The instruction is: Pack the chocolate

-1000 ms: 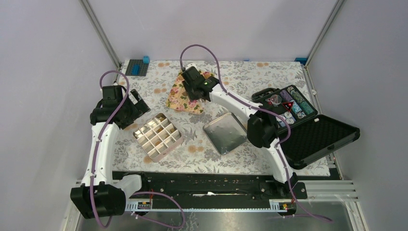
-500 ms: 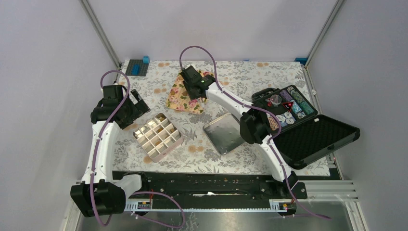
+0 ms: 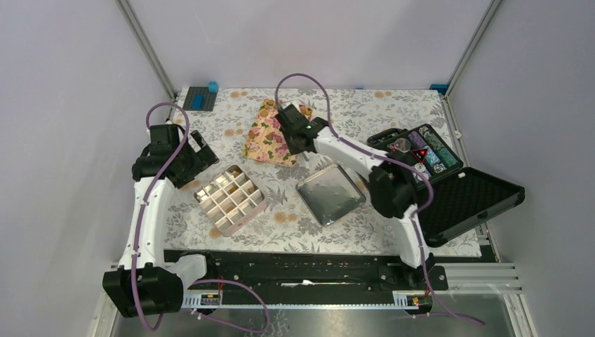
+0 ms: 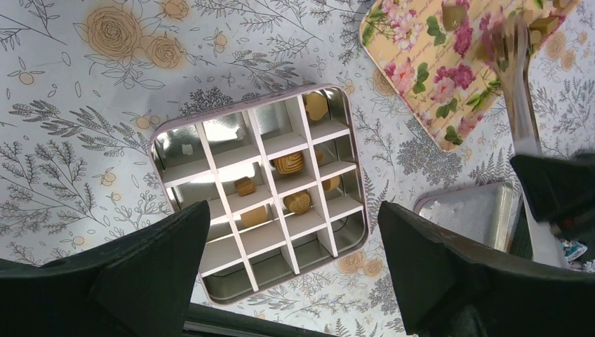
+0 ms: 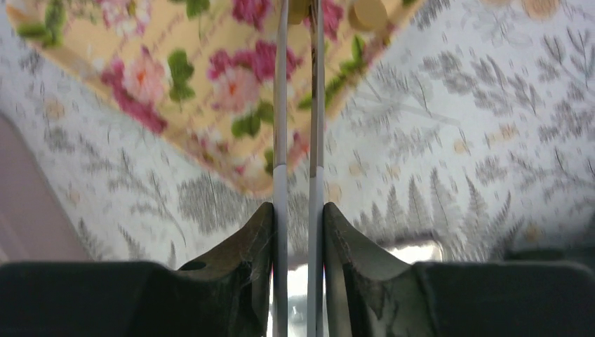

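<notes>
My right gripper (image 5: 298, 210) is shut on a pair of slim tongs (image 5: 281, 105) and hangs over the near edge of the floral tray (image 5: 210, 70). A golden-brown chocolate (image 5: 298, 8) shows between the tong tips at the blurred top edge. Another chocolate (image 5: 368, 12) lies on the tray. The divided tin (image 4: 161, 151) holds several chocolates (image 4: 288, 163) in its cells. My left gripper (image 4: 293, 210) is open and empty above the tin. From above, the right gripper (image 3: 296, 135) is by the tray (image 3: 266, 137), and the left gripper (image 3: 200, 149) is left of the tin (image 3: 261, 205).
The tin's lid (image 3: 330, 193) lies upturned right of the tin. An open black case (image 3: 463, 200) with round striped chips (image 3: 421, 158) stands at the right. Blue blocks (image 3: 203, 95) sit at the back left corner. A floral cloth covers the table.
My right arm has moved right and toward the near side, carrying the tongs from over the tray's middle to its near edge. The left arm has not moved.
</notes>
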Robot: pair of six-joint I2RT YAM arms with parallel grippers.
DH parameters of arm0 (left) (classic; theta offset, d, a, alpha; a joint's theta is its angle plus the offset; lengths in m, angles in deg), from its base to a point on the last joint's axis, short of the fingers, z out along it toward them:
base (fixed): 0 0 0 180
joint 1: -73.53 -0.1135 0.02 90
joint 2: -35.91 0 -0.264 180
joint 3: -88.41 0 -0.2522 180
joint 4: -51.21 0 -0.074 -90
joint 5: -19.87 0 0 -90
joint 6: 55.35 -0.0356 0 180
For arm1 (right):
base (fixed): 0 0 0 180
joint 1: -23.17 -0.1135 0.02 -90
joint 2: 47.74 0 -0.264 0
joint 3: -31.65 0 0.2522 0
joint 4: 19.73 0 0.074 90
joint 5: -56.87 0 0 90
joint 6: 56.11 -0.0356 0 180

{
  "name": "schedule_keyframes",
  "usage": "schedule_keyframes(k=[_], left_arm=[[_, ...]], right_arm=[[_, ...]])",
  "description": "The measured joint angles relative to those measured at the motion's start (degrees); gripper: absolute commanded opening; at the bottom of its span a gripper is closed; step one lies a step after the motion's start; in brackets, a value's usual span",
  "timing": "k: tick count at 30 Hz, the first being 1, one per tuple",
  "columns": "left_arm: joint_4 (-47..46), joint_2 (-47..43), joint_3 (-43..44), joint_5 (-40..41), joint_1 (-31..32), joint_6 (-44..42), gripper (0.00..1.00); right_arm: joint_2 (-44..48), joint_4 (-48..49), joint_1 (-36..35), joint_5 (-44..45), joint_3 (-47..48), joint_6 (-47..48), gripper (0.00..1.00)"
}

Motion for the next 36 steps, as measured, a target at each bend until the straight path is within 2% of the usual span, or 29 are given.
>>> schedule_keyframes(k=[3, 8, 13, 19, 22, 36], left_arm=[[0.00, -0.28, 0.00, -0.11, 0.00, 0.02, 0.99], [-0.04, -0.31, 0.00, -0.61, 0.00, 0.04, 0.99], [-0.07, -0.31, 0.00, -1.01, 0.00, 0.07, 0.99], [-0.07, -0.31, 0.00, -1.05, 0.00, 0.13, 0.99], [-0.07, -0.31, 0.00, -1.11, 0.00, 0.70, 0.99], [-0.09, -0.31, -0.04, -1.51, 0.00, 1.40, 0.99]], right_arm=[[9.90, 2.05, 0.00, -1.03, -11.61, -0.61, 0.11], [25.24, 4.11, -1.33, -1.18, -24.39, -1.90, 0.12], [35.98, 3.87, -9.64, 0.63, -31.23, -2.75, 0.12], [39.82, 2.71, -21.53, 0.68, -33.97, -5.42, 0.12], [40.74, 3.67, -25.11, 0.11, -36.70, -6.84, 0.12], [37.68, 8.44, -26.88, -0.55, -40.19, -10.27, 0.14]])
